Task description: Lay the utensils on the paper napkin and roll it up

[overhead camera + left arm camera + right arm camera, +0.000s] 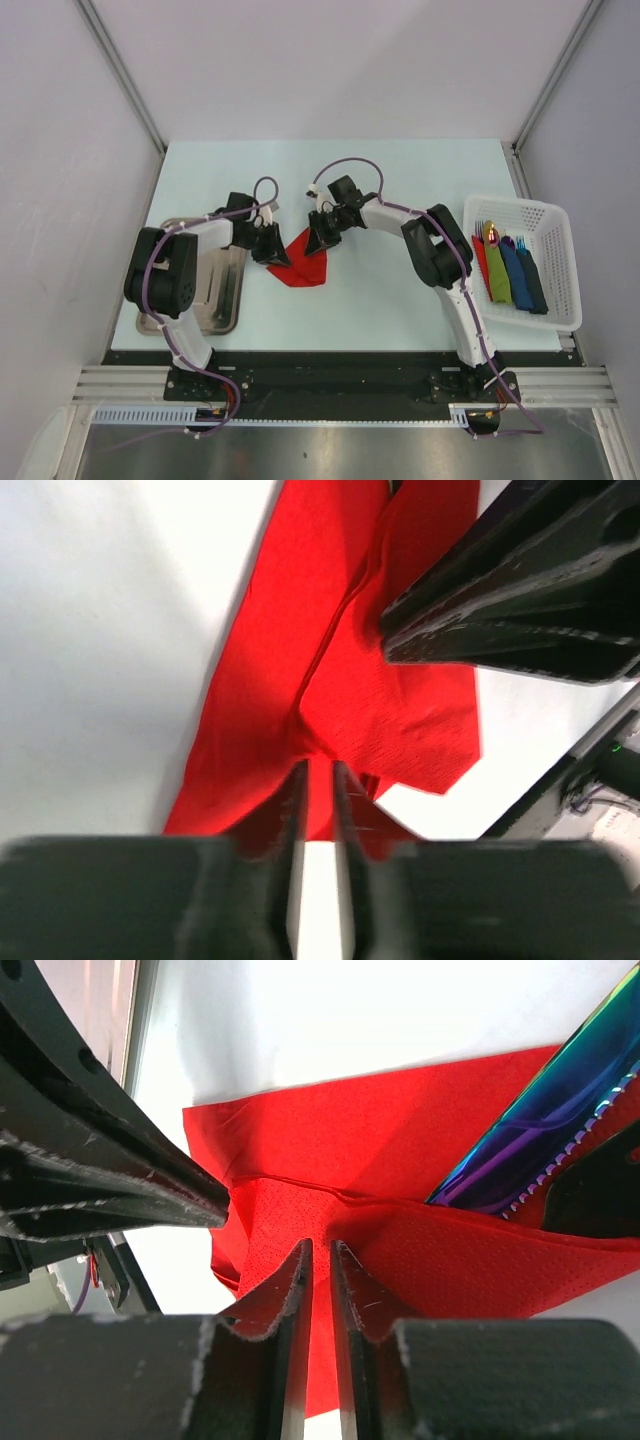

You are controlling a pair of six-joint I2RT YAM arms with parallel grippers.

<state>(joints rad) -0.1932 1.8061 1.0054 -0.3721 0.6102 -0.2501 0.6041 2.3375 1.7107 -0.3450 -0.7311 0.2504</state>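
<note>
The red paper napkin (pixel 305 268) lies crumpled and partly folded at mid-table between my two grippers. My left gripper (pixel 275 255) sits at its left edge; in the left wrist view its tips (pixel 317 765) stand a narrow slit apart, right at a raised crease of the napkin (pixel 350 680). My right gripper (pixel 322 240) is at the napkin's far right corner, and its tips (pixel 320 1243) are likewise slightly parted over a fold of the napkin (pixel 400 1120). One utensil, an iridescent blue-purple serrated knife (pixel 540 1140), lies inside the fold. A black utensil shows beside it.
A white basket (pixel 560 215) at the right edge holds green (pixel 496 275) and blue (pixel 515 272) napkin rolls and some cutlery. A metal tray (pixel 225 290) lies at the left, beside the left arm. The two grippers are very close to each other.
</note>
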